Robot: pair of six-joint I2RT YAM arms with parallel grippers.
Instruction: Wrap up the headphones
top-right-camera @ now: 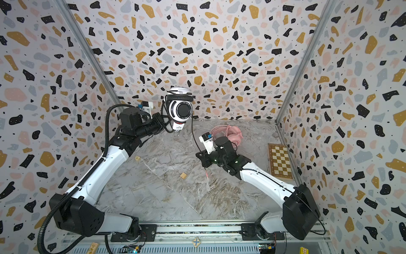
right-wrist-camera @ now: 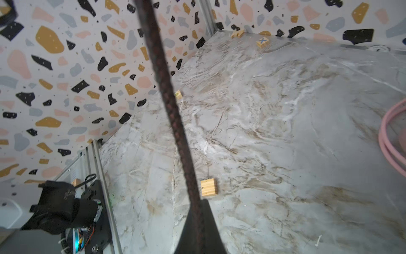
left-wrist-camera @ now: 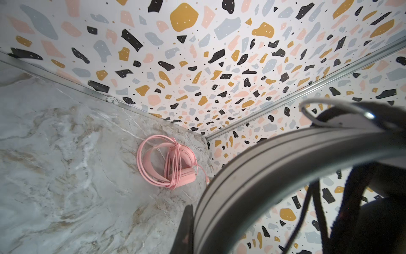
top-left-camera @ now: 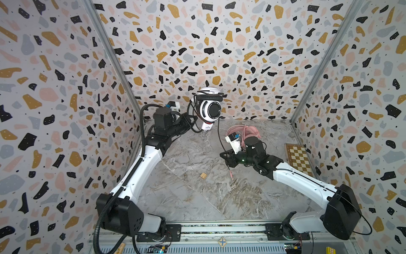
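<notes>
My right arm hides half of the pink headphones (top-left-camera: pixel 236 130) in both top views, and in my left wrist view the white headphones (top-left-camera: pixel 208 107) are a big dark blur, so I cannot see where my tips touch. My left pincer (top-left-camera: pixel 193 120) is squeezed tight on the white headphones and holds them up in the air near the back wall. Their black cable (top-left-camera: pixel 219 136) hangs down to my right pincer (top-left-camera: pixel 226 156), which is pinched tight on it above the surface (top-left-camera: pixel 197 198), and the pink headphones lie on the surface in the far right corner, just behind that pincer.
</notes>
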